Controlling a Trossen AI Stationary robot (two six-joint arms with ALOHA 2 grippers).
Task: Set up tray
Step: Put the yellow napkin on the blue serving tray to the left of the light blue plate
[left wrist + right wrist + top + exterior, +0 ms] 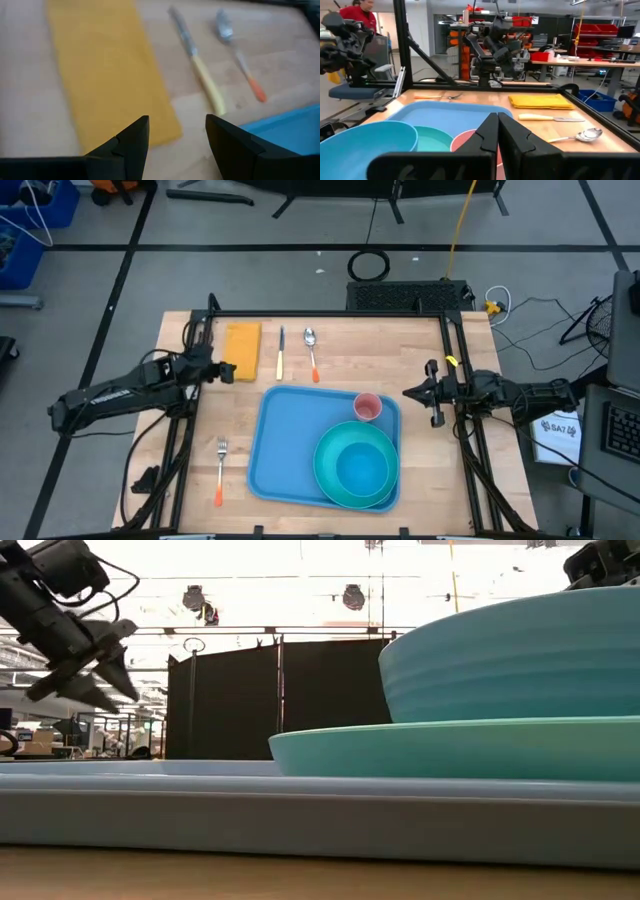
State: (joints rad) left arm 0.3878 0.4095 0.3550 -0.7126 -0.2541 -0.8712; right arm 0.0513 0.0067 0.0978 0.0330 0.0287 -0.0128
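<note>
Taking the high view as a clock face, the tray (285, 450) fills the near centre of the table (460, 470); one turquoise plate (325, 480) sits in its five o'clock corner with one turquoise bowl (360, 465) stacked in it, and one pink cup (368, 407) stands at the tray's two o'clock corner; one fork (220, 470) lies on the wood at eight o'clock, just beside the tray.

Farther back, at twelve o'clock, one knife (281, 353) and one spoon (312, 352) lie side by side; one yellow napkin (242, 345) lies at eleven o'clock.

The left gripper (226, 370) hangs at ten o'clock over the napkin's near end, fingers spread, holding nothing; the right gripper (432, 393) waits at three o'clock, off the tray's edge, fingers pressed together on nothing.

Likely risks: a flat napkin gives the fingers little to pinch, so they may scrape the wood or drag it askew; the knife lies near enough to be nudged; a loosely held cloth could drape or slip on its way to the tray.
</note>
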